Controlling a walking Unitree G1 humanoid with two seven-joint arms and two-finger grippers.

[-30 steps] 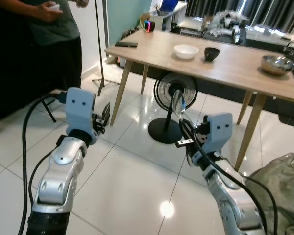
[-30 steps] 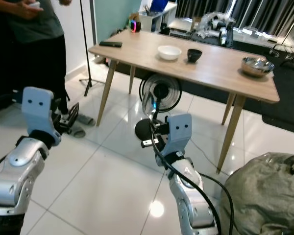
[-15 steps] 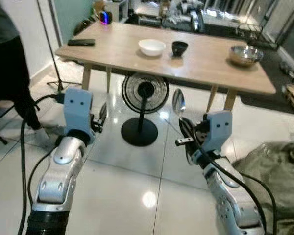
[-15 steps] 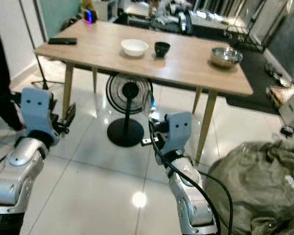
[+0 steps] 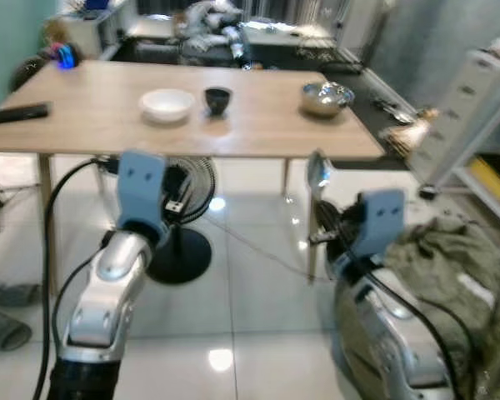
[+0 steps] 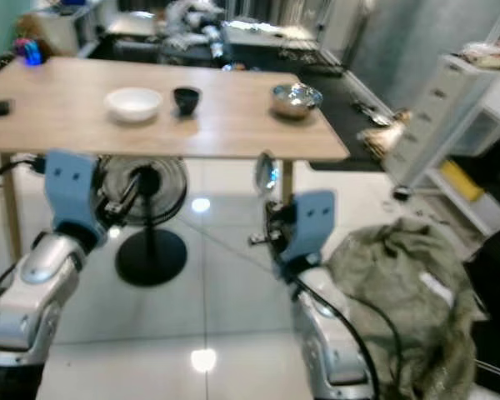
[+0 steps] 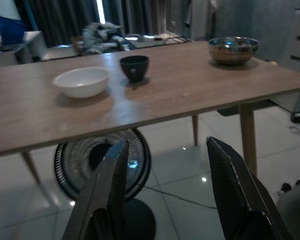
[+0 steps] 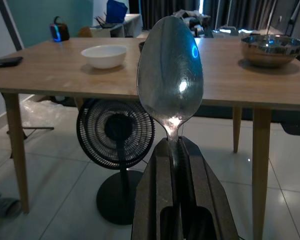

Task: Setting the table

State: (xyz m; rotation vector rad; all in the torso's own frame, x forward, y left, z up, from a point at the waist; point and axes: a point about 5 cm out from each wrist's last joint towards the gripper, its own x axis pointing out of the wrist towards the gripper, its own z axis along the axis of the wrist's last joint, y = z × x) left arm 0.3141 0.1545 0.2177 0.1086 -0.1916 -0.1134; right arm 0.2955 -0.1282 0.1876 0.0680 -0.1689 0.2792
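A long wooden table [image 5: 267, 137] stands ahead of me. On it sit a white bowl [image 5: 167, 103], a small black cup [image 5: 217, 99] and a steel bowl [image 5: 326, 97] near the right end. My right gripper [image 5: 323, 229] is shut on the handle of a metal spoon [image 8: 170, 80], which it holds upright in front of the table's right corner. My left gripper [image 7: 167, 145] is open and holds nothing, raised below the table edge on the left.
A black floor fan [image 5: 182, 250] stands under the table. A dark remote [image 5: 17, 112] lies at the table's left end. A grey-green bag [image 5: 450, 258] lies on the floor at right, beside white shelving [image 5: 475, 108]. Slippers [image 5: 4, 329] lie at the left.
The camera has swung right and come closer to the table, and the person has left the view. The right gripper still holds the spoon upright; the left stays open.
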